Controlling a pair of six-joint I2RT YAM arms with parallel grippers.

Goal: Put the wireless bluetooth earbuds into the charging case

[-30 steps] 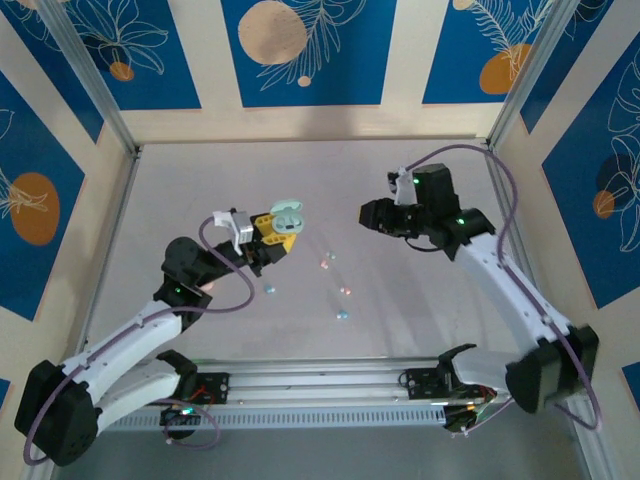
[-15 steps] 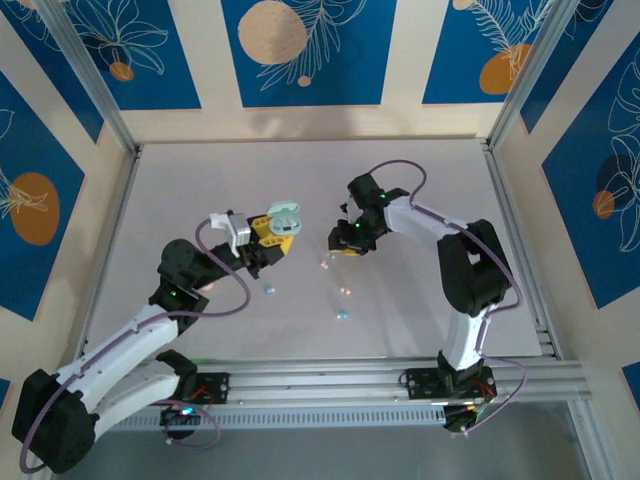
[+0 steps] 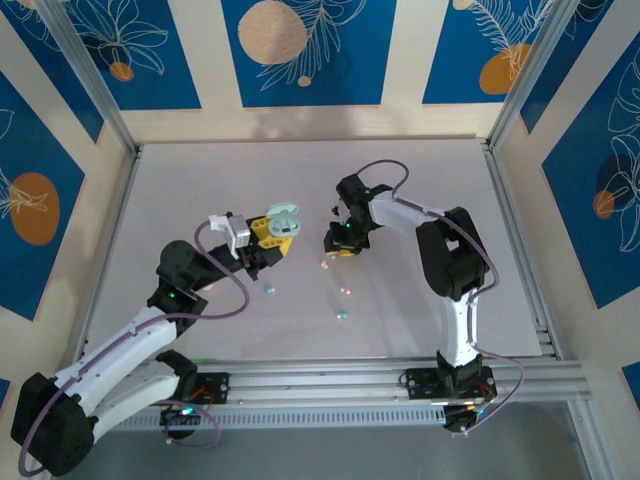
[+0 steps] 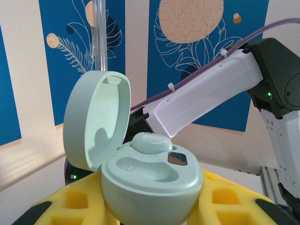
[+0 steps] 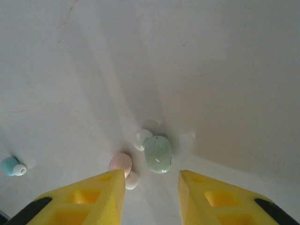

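Both grippers sit over the middle of the table [image 3: 430,180] in the top view. The left gripper [image 3: 272,232] is left of centre, jaws clamped on the mint charging case [image 3: 284,217], which has its lid open. The right gripper [image 3: 341,244] is just right of it, pointed down, close to the tabletop. The loose earbuds [image 3: 341,315] are scattered between the grippers and the table's near edge. One pale spot lies just on the near side of the right gripper, and a pink and a blue one lie further toward the near edge. Another blue one lies on the near side of the left gripper. Left wrist view: the case sits upright between the yellow fingers [image 4: 65,206], lid [image 4: 96,122] swung up. A seated mint earbud [image 4: 150,142] fills the far pocket and the near pocket is bare. The right arm's white link [image 4: 206,93] crosses behind. Right wrist view: the jaws are apart. A loose mint earbud [image 5: 157,153] lies on the table just beyond the gap, clear of both fingers. A pink earbud [image 5: 121,163] lies beside it, close to one fingertip. A blue earbud [image 5: 11,166] lies well apart at the frame's edge.
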